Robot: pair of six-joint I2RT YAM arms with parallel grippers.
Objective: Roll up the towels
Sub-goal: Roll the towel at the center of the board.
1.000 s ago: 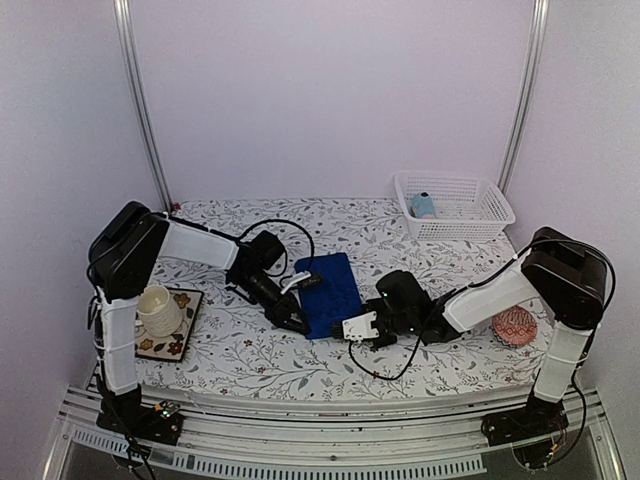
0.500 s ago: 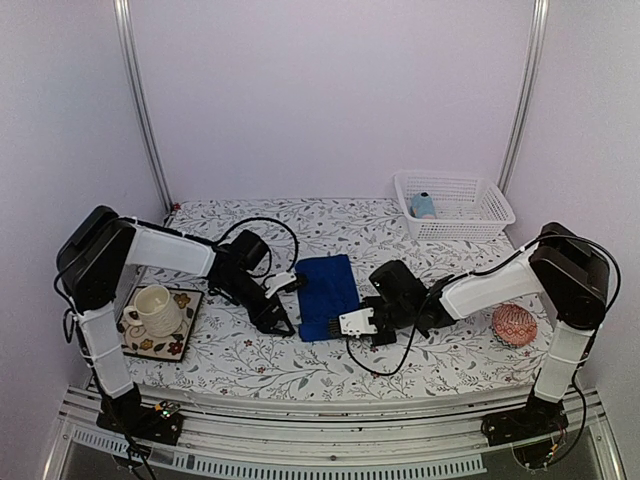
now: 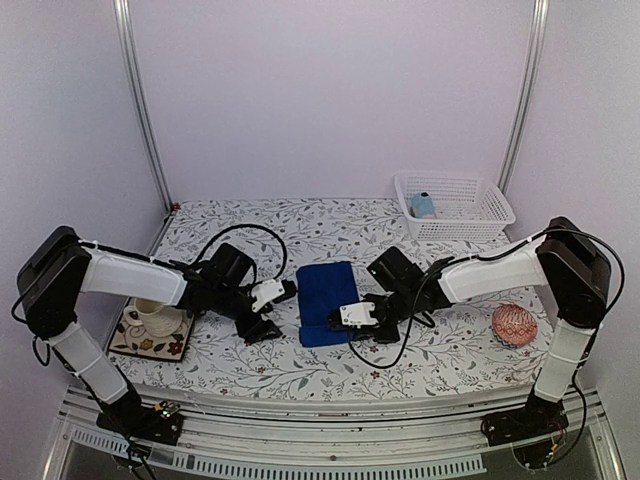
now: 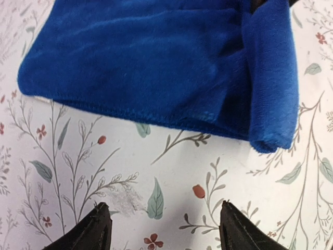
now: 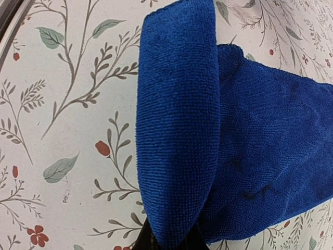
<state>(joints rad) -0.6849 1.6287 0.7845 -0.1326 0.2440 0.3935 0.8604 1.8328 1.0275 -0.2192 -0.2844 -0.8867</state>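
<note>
The top view looks down from high behind the arms over the whole flower-printed white bench [image 3: 250, 225]. Both wrist views look down from very near, sharing the royal-blue plush towel [image 4: 156, 62].

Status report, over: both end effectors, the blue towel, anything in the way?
Left end effector open, holding nothing. Right end effector shut on blue towel, one edge folded over. Nothing blocking the towel.
</note>
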